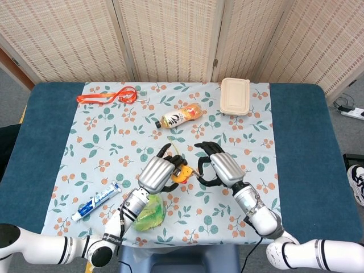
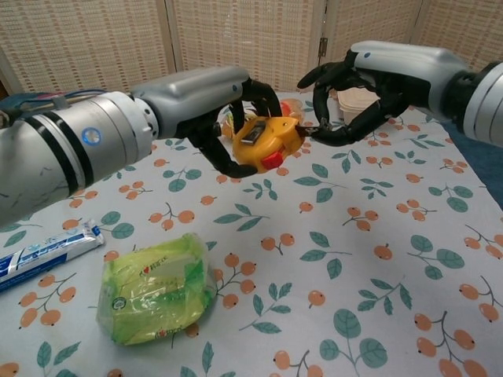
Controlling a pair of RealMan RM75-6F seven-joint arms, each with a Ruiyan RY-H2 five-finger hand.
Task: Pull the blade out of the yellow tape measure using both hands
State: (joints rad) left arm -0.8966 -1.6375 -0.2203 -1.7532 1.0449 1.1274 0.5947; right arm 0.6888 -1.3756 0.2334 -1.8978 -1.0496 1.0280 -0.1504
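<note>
So the left hand (image 2: 228, 118) wraps the yellow plastic tape measure (image 2: 263, 141) up off the floral tablecloth (image 2: 377, 298), steadying the case; right hand (image 2: 354, 98) pinches at its tab end, probably the blade tip; head view shows that pinch, chest view shows it too, though not the beige lunchbox (image 1: 235, 96) at the far side.

One tape measure (image 2: 263, 140), two hands: left (image 2: 224, 126), right (image 2: 354, 98). One bottle (image 1: 181, 116), one box (image 1: 235, 96), one orange ribbon (image 1: 108, 95), one toothpaste tube (image 1: 96, 201), one green packet (image 2: 157, 287).
</note>
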